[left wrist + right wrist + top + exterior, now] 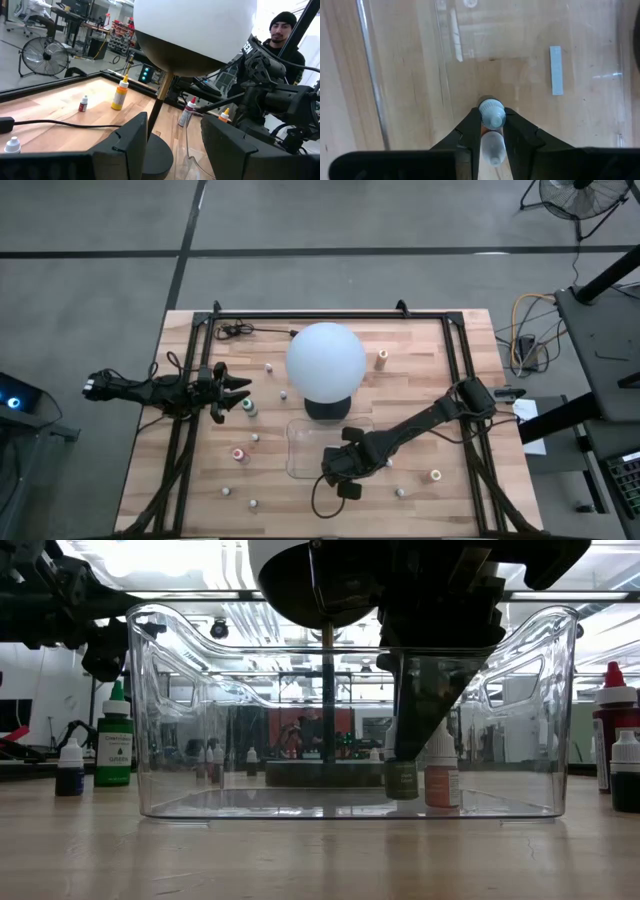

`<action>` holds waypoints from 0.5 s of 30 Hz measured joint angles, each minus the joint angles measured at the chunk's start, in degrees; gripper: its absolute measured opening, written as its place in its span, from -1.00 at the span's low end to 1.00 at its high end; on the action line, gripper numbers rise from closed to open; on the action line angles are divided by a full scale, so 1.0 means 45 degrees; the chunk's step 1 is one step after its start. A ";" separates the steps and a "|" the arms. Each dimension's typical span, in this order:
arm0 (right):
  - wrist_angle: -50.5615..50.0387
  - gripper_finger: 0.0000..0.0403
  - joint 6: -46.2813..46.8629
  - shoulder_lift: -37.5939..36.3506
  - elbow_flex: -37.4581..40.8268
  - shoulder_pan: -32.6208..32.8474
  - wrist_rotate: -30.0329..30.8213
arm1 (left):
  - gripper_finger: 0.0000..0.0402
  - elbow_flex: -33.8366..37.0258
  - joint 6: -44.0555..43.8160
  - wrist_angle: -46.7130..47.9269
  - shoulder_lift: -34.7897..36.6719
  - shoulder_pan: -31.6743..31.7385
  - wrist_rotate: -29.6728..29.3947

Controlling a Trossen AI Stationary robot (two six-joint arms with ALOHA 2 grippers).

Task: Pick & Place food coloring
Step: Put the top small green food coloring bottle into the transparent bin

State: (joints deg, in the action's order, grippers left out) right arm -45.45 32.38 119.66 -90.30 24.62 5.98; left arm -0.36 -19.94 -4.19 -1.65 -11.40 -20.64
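Fingers of my right gripper (492, 131) pinch a bottle (491, 114) by its neck, upright inside the tray (180, 660) (ready to release, I judge); left gripper (232, 393) waits part-open, empty

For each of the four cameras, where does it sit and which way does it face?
High view: above, looking straight down; both arms, white globe lamp, clear tray.
Low view: table height, level through the tray; right gripper holds a bottle.
Left wrist view: past the open left gripper toward the lamp.
Right wrist view: down past the right gripper, shut on the bottle.
High and low share tray and right arm.
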 joint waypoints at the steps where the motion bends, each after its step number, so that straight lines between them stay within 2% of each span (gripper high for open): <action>1: 0.0004 -0.71 -0.0005 0.0000 0.0000 0.0000 0.0000 | -0.20 0.0000 0.0002 -0.0002 0.0000 -0.0002 -0.0005; 5: 0.0000 -0.68 -0.0005 0.0000 0.0000 -0.0005 -0.0015 | -0.20 0.0000 0.0001 -0.0004 0.0000 -0.0001 -0.0005; 15: -0.0054 -0.41 -0.0010 -0.0005 -0.0004 -0.0019 -0.0128 | -0.20 0.0000 0.0000 0.0000 0.0000 -0.0005 -0.0005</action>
State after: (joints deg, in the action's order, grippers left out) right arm -45.69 32.34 119.63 -90.32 24.53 5.40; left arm -0.36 -19.94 -4.19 -1.65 -11.42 -20.67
